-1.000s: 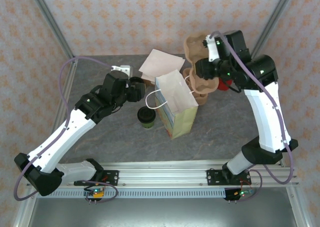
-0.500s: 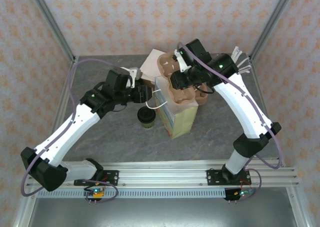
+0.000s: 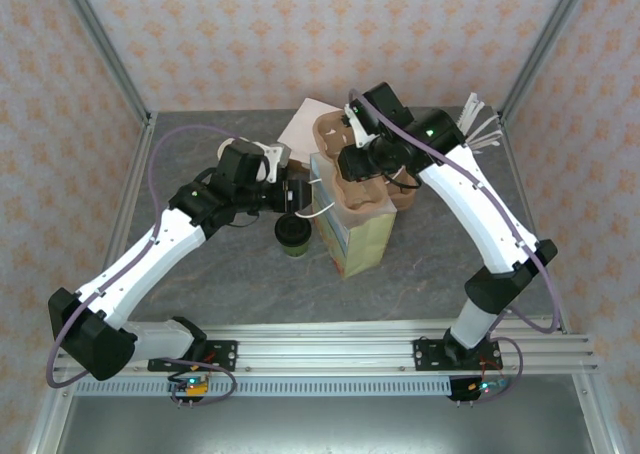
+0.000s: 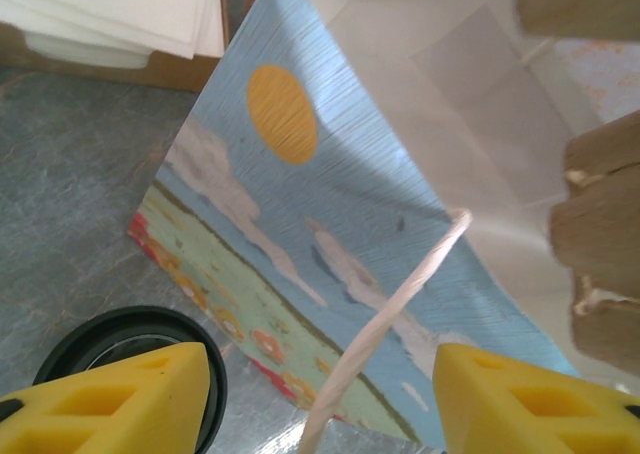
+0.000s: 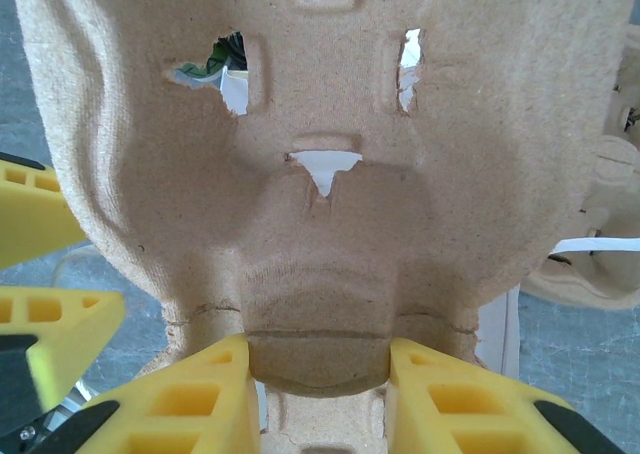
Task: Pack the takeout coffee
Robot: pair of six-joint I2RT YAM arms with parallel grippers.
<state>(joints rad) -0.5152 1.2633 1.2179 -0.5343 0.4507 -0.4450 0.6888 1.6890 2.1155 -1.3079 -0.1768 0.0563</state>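
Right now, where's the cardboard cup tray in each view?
Top external: cardboard cup tray at centre, over the paper bag mouth.
Left wrist: tray's brown edges at the right border, beside the bag's printed side.
Right wrist: tray close up at centre, right gripper pinching its near edge.
Shared landmark: the paper bag.

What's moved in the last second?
The right gripper, shut on the carrier, swung it left to over the bag. The left gripper reached right; its open fingers now straddle the handle. The coffee and bag stayed put.
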